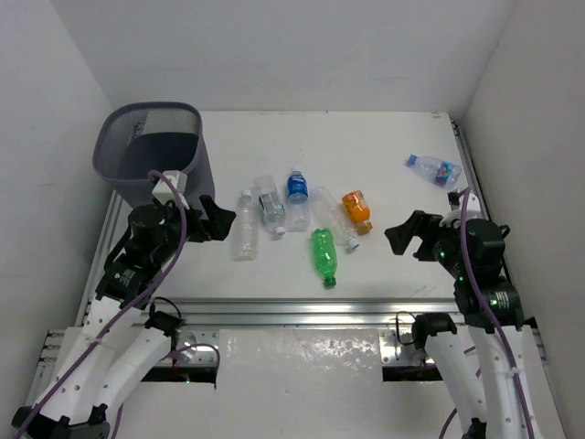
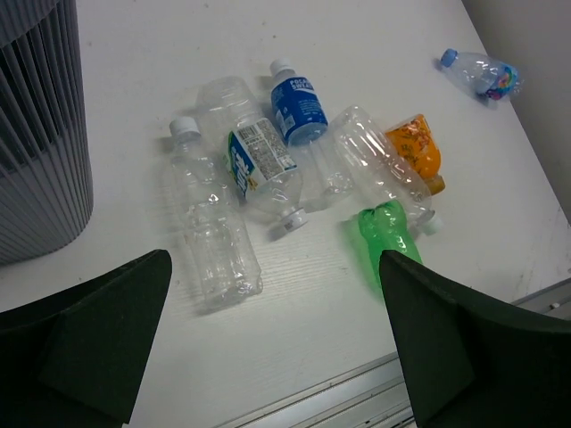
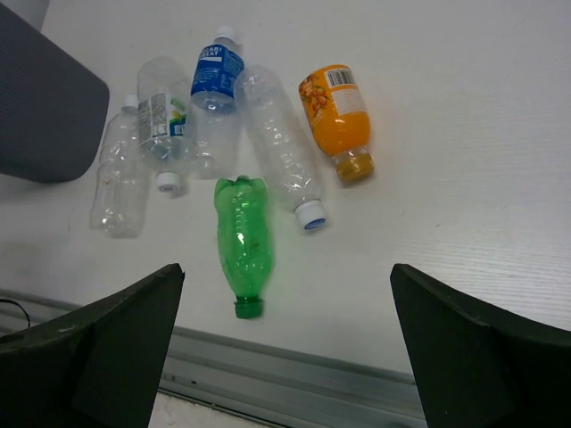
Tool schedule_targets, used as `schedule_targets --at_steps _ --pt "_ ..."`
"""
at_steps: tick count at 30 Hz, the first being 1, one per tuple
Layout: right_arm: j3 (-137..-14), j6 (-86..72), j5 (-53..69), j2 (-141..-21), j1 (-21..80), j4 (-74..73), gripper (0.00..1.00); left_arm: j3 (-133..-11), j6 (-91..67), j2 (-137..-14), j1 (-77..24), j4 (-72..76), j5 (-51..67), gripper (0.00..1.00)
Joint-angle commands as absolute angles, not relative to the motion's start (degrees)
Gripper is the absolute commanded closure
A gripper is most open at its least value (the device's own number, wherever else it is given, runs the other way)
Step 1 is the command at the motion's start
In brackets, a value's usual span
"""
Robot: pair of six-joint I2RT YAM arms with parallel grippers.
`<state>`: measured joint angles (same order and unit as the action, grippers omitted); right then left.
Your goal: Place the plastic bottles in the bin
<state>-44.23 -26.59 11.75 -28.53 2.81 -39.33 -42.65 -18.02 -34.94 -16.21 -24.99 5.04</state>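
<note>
**Plastic bottles** – seven, all lying on their sides on the white table (image 1: 366, 137).
- Six are clustered at the centre of the overhead view.
  - Clear unlabelled bottle (image 1: 245, 236), white cap, leftmost.
  - Clear bottle with a blue-and-white label (image 1: 271, 207), just beside it.
  - Blue-labelled bottle (image 1: 297, 187), white cap, uppermost of the group.
  - Long clear bottle (image 1: 335, 218), lying diagonally.
  - Orange bottle (image 1: 357, 209), at the right edge of the group, just beside the long clear one.
  - Green bottle (image 1: 324, 257), lowest in the frame, cap pointing toward the aluminium rail (image 1: 302, 311).
- The seventh, a clear bottle with a blue cap and coloured label (image 1: 431, 168), lies alone at upper right, well apart from the rest.

**Bin** – dark grey mesh wastebasket (image 1: 201, 163), upright at upper left, left of the cluster.

**Left gripper** (image 1: 218, 219) – just below the bin in the frame. The arm rises from the lower-left base, elbow bent, wrist aimed right at the cluster. Its fingers are spread wide with nothing between them.

**Right gripper** (image 1: 402, 242) – right of the cluster, lower right of the orange bottle. The arm rises from the lower-right base, wrist aimed left. Its fingers are fully parted and hold nothing.
</note>
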Motion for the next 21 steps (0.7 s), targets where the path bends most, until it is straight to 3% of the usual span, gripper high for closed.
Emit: schedule_targets --at_steps 1,9,12,14,21 --pt "-42.8 -26.5 11.5 -27.9 2.8 -36.2 0.01 -42.9 -17.4 -34.2 -16.7 -21.8 5.9 0.0" --pt "-38.0 -27.1 24.3 -29.1 2.8 -23.2 0.01 -43.0 -17.4 -34.4 -17.0 -22.0 6.2 0.0" --pt "-38.5 -25.9 22.4 -38.0 2.8 -17.6 0.01 -42.9 -17.5 -33.8 -17.0 -22.0 5.9 0.0" --pt "-42.3 -21.3 18.8 -44.1 2.8 -15.7 0.01 -42.9 -17.5 -33.8 -17.2 -21.8 6.1 0.0" --pt "-68.0 -4.3 -17.7 -79.4 2.8 -24.0 0.01 -43.0 -17.4 -34.5 -18.4 -22.3 5.4 0.0"
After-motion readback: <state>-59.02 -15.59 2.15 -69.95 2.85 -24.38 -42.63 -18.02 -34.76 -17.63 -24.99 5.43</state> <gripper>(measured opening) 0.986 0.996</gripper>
